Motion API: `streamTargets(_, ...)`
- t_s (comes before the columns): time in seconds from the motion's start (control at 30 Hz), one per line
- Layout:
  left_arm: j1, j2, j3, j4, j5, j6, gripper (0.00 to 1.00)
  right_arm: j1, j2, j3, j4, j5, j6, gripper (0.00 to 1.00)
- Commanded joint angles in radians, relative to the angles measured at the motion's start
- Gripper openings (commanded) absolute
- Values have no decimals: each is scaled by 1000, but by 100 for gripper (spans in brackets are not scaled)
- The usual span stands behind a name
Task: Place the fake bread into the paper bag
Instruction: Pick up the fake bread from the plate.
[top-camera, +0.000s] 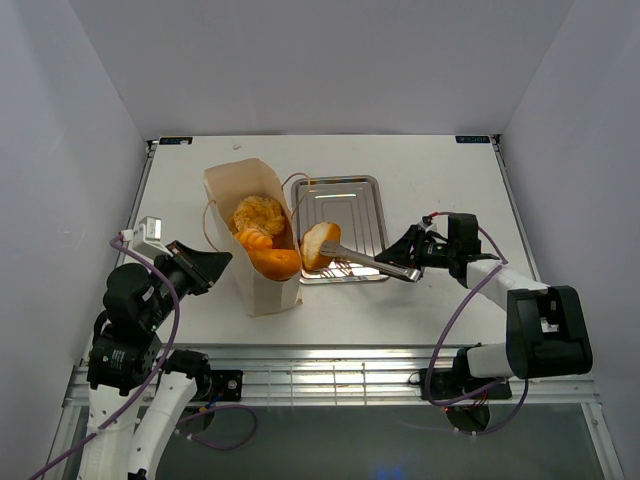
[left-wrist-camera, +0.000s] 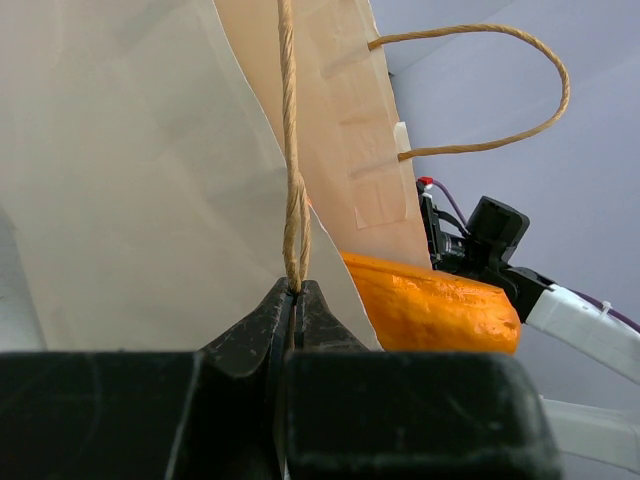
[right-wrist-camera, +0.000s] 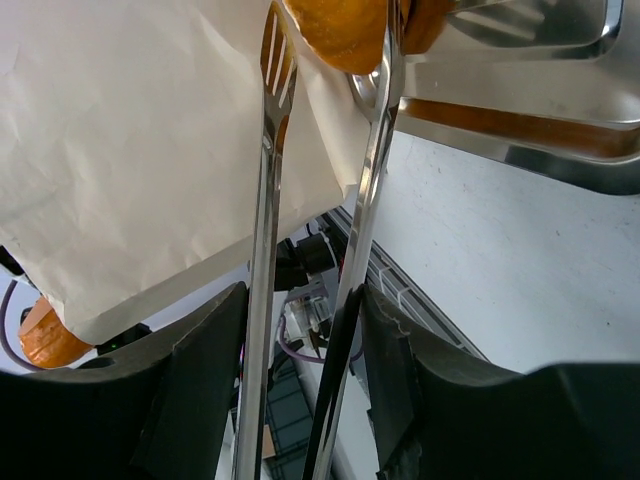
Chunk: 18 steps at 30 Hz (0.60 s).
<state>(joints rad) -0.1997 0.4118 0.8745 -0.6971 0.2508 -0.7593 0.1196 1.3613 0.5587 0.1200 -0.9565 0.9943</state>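
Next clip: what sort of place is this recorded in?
Probably a lab test cell, not a bakery: plain white walls box in a white table, an aluminium-profile frame runs along its near edge, and the props are a paper bag, fake bread, tongs and a metal tray.

Lab cell: white walls (top-camera: 300, 60), table (top-camera: 440, 180).

Plain pale walls (top-camera: 300, 60) enclose a white table (top-camera: 440, 170) on three sides.
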Motion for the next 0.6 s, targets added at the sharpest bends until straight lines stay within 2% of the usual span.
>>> streamTargets(0.0, -3, 1, 8, -7, 5, 5, 0, -1, 10, -11, 70, -39, 10, 55)
streamTargets(0.57, -4, 2, 17, -10, 5, 6, 0, -1, 47, -62, 242, -51, 115, 56)
